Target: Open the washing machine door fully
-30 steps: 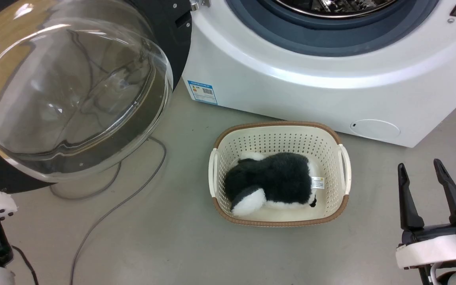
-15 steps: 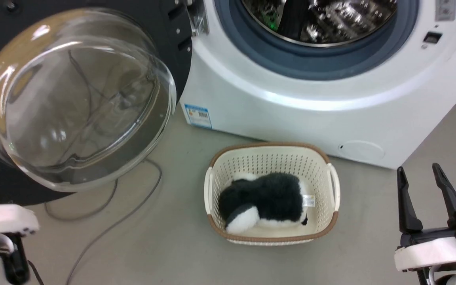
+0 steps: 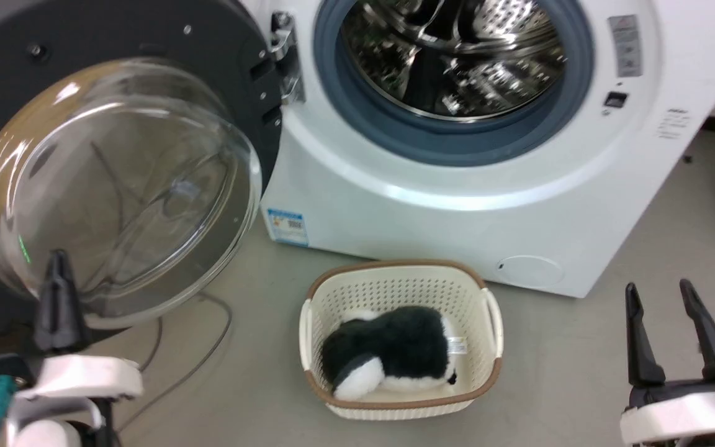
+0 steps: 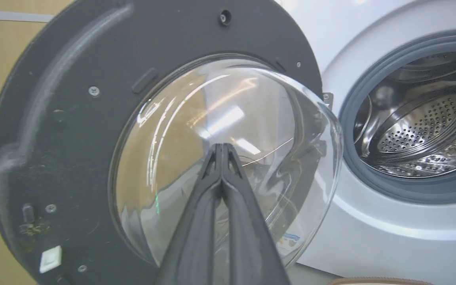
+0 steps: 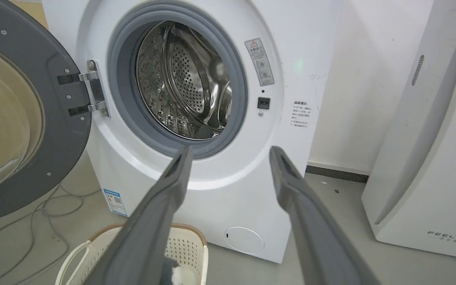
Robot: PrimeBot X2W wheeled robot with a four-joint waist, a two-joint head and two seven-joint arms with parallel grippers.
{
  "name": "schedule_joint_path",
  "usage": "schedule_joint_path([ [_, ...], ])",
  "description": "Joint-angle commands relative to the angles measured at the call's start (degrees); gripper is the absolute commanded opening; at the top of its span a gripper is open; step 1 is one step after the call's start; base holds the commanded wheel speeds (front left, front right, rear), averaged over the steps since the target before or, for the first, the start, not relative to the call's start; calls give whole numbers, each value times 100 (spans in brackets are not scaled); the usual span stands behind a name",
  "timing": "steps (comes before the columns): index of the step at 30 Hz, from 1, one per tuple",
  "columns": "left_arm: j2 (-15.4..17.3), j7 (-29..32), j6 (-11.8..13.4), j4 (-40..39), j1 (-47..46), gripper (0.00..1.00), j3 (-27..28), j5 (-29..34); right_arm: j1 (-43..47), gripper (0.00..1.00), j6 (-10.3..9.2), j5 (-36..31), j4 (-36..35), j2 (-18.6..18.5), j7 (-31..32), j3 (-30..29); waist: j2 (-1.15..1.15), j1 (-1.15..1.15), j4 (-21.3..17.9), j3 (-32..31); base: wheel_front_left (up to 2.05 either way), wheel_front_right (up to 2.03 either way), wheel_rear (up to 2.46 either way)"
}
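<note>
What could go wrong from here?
The shut left gripper points at the bulging glass of the washing machine door; a push there might slip off the curve. Grey cables lie on the floor below the door and could snag. The laundry basket stands close before the washing machine, easy to bump.

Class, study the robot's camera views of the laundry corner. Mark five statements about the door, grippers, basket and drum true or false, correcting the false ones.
1. The washing machine door stands swung open, hinged left of the opening. True.
2. The left gripper is open. False: its fingers are pressed together, holding nothing.
3. A black-and-white plush toy lies in the basket. True.
4. The right gripper grips the basket. False: it is open, apart from the basket, to its right.
5. The drum is packed with clothes. False: the visible part is bare steel.
</note>
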Motion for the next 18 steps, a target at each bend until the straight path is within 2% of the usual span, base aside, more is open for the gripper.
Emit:
schedule_joint_path([
  [1, -28, -25, -29, -45, 92, 0, -35, -1, 75, 100, 3, 13, -28, 19, -25, 5, 0, 0, -111, -103, 0, 0, 0],
  [7, -173, -25, -209, -100, 418, 0, -308, -85, 229, 100, 3, 30, -69, 19, -25, 22, 0, 0, -378, -297, 0, 0, 0],
  [8, -186, -25, -230, -66, 464, 15, -350, -92, 253, 100, 3, 32, -77, 20, -25, 23, 0, 0, -418, -318, 0, 0, 0],
  [9, -201, -25, -239, -40, 500, 82, -376, -100, 275, 100, 3, 35, -83, 20, -25, 26, 0, 0, -456, -340, 0, 0, 0],
  [10, -216, -25, -248, -45, 521, 100, -401, -104, 298, 100, 3, 38, -89, 20, -25, 24, 0, 0, -487, -363, 0, 0, 0],
  [18, -309, -25, -331, 1, 722, 100, -586, -203, 379, 100, 3, 59, -101, 20, -25, 126, 0, 0, -796, -446, 0, 0, 0],
])
